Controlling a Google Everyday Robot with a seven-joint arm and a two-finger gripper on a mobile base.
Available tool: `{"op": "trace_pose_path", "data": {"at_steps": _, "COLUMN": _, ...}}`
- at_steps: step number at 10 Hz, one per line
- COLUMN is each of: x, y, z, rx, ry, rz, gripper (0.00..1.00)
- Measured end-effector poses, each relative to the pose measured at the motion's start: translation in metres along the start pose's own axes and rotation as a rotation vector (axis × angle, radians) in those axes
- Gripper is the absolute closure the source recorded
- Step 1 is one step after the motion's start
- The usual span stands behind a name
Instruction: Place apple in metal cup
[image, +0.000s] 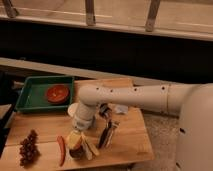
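Gripper (76, 134) is clamped on the apple (74, 140), directly above the metal cup (77, 152) near the tabletop's front edge. An off-centre release risks the apple striking the rim and rolling off.

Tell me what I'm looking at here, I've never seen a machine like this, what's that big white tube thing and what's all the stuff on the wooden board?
The white tube is a robot arm, reaching in from the right. There is one picture, looking down at the scene from above. At the arm's tip, near the front edge of the wooden table, is its gripper, a two-finger clamp, shut on the apple, a small yellow-orange fruit. Right under it stands the metal cup, which is where the apple should go. Also on the table: a red chili pepper, dark grapes, a white cup partly hidden by the arm, and some utensils. Behind sits a green tray with a red-brown bowl.
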Motion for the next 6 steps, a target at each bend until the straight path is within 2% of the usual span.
{"op": "trace_pose_path", "data": {"at_steps": 2, "x": 0.009, "y": 0.002, "z": 0.008, "rx": -0.035, "ry": 0.007, "rz": 0.009, "gripper": 0.96}}
{"op": "trace_pose_path", "data": {"at_steps": 4, "x": 0.016, "y": 0.005, "z": 0.012, "rx": -0.049, "ry": 0.006, "rz": 0.022, "gripper": 0.82}}
{"op": "trace_pose_path", "data": {"at_steps": 6, "x": 0.018, "y": 0.006, "z": 0.013, "rx": -0.049, "ry": 0.000, "rz": 0.029, "gripper": 0.62}}
